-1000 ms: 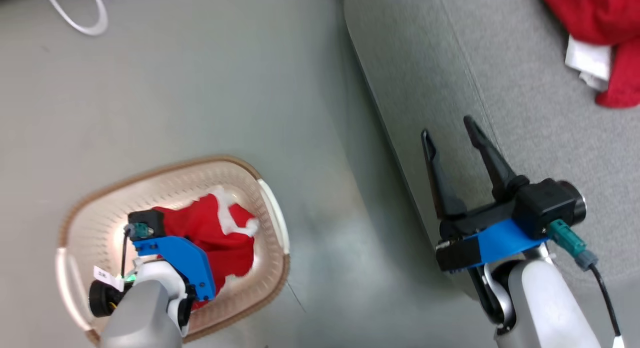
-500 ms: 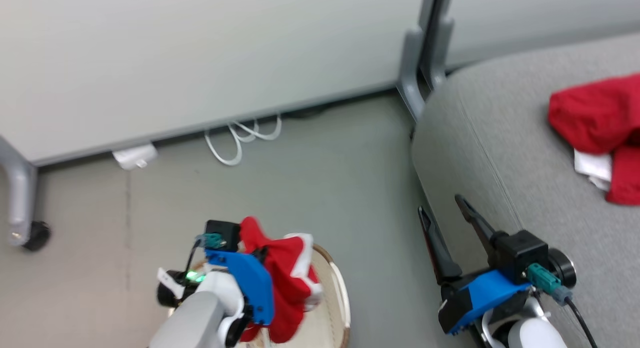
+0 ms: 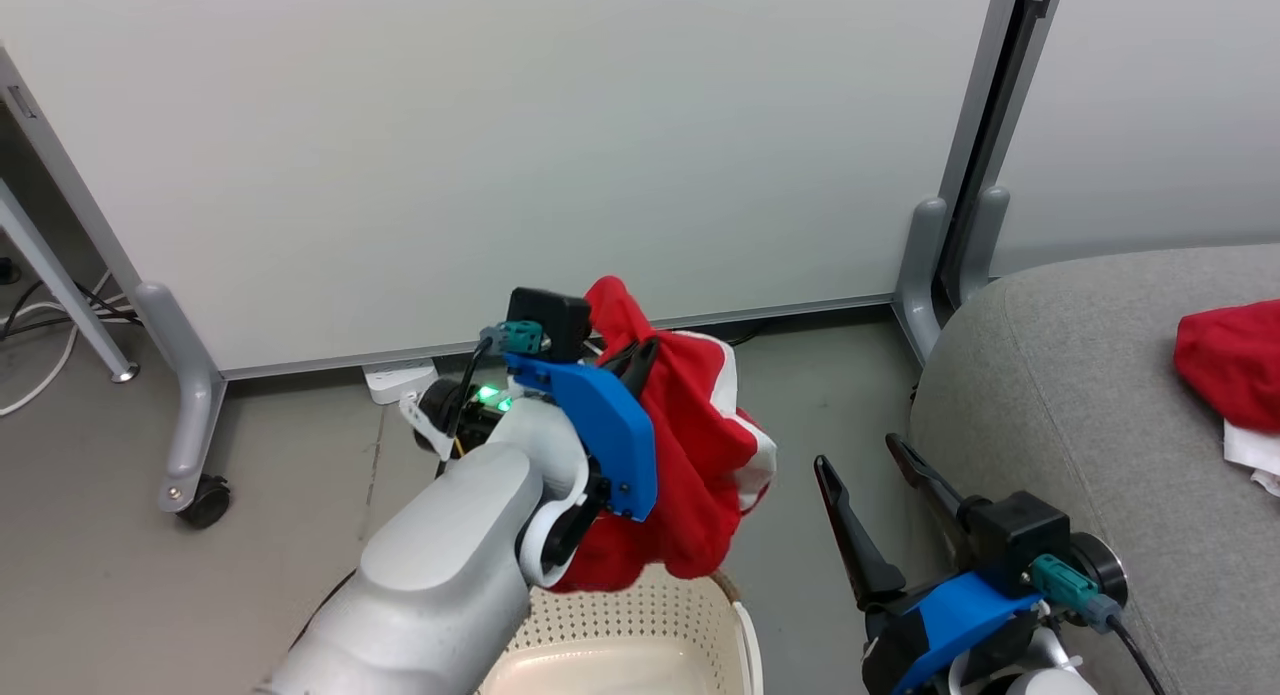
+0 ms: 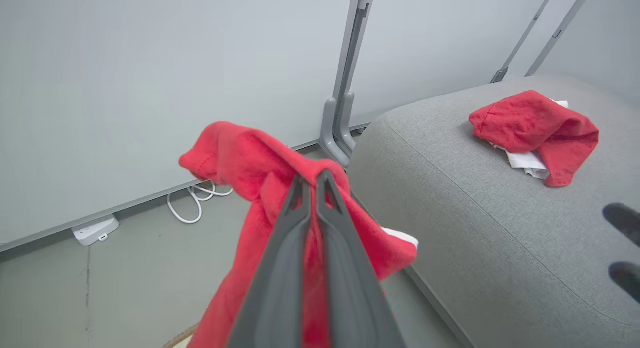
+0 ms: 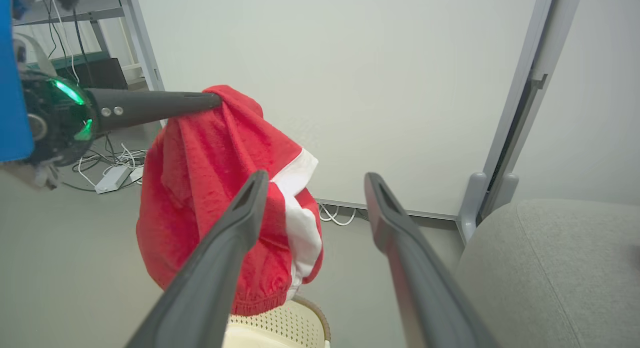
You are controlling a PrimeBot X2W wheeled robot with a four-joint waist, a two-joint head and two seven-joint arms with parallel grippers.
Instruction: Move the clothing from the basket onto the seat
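— Left claw [image 4: 313, 180]?
— Pinched shut on a red garment [image 3: 700, 445], fingers together, cloth bunched between them and draped over the tips.
— Held where?
— Up in the air above the basket [image 3: 640, 615], lowest fold just over the rim; touching or not, impossible to tell. Showed a white band down one side.
— Basket?
— Stood on the floor [image 3: 120, 575], near the seat [image 3: 1080, 395], before a pale panel [image 3: 500, 125].
— Right claw [image 3: 857, 453]?
— Spread wide, gripped nothing, hovered between basket and seat, close to the seat's edge.
— Anything on the seat?
— A second garment [image 4: 535, 122], red with a white part, heaped on its top, well apart from the held one.
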